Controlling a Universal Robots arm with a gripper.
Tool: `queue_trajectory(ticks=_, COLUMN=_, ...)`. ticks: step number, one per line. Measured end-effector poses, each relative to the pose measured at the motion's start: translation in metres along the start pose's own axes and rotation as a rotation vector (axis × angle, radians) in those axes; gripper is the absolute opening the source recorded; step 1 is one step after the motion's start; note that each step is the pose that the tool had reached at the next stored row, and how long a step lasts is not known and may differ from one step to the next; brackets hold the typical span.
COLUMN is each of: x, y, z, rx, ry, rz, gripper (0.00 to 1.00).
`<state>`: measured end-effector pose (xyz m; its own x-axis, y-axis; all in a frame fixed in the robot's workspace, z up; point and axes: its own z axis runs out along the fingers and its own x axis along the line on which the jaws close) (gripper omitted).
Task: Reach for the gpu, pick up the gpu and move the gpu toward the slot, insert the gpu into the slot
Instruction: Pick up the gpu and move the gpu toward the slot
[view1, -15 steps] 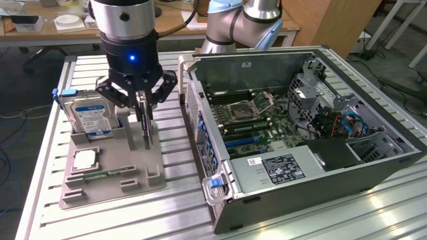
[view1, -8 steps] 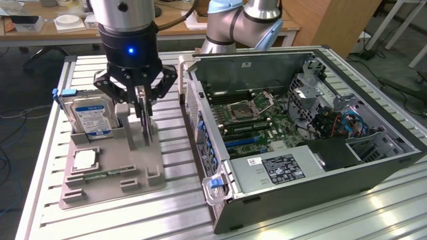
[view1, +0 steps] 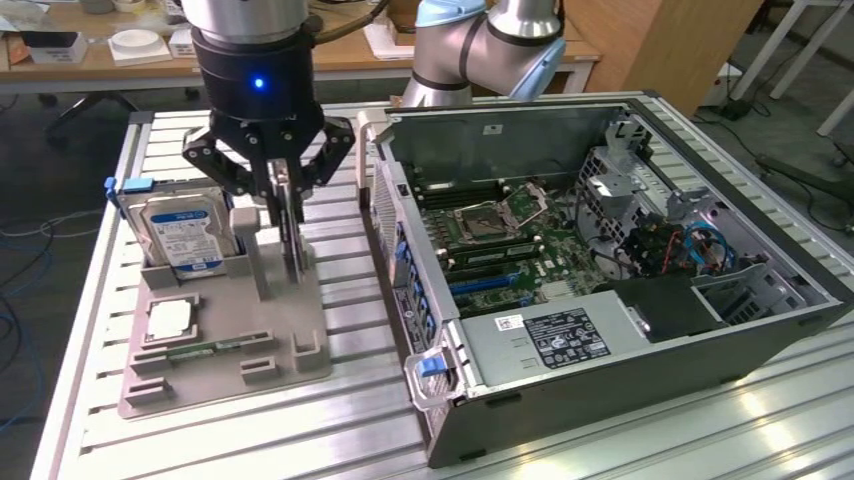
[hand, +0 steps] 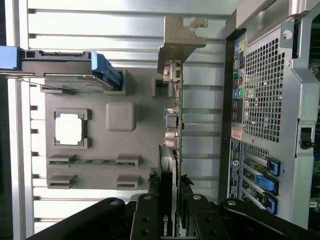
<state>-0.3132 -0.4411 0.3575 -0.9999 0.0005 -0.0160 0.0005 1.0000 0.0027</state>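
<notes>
The gpu (view1: 294, 262) hangs on edge from the gripper above a grey holder tray (view1: 287, 370) on the slatted aluminium worktop (view1: 347, 430), along the tray's edge that faces the open computer case (view1: 627, 375). The gripper (view1: 280, 215) is down over the card's upper edge, with the card running straight under its middle. It has a hold on the card. In the wrist view the gpu (hand: 173, 125) shows edge-on below the gripper (hand: 171, 200), its lower edge clear of the tray (hand: 145, 135). Its silver bracket (hand: 180, 40) juts out past the tray's edge over the bare worktop (hand: 125, 30), near a corner of the case (hand: 270, 100). A hard drive (view1: 180, 230) with a blue-white label stands upright at the tray's far corner on the exterior view's left. A square processor (view1: 171, 320) and a green memory stick (view1: 200, 352) lie in their recesses towards the tray's near edge – all three well apart from the card. The case lies on its side at the worktop's edge on the exterior view's right. Inside it, on the green motherboard (view1: 534, 245), the blue slot (view1: 483, 284) is well apart from the gpu.
</notes>
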Motion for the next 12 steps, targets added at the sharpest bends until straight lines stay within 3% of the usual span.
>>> queue_trajectory(ticks=12, x=0.000, y=0.0000, z=-0.0185, rx=0.0000, ry=0.0000, rz=0.000, gripper=0.26)
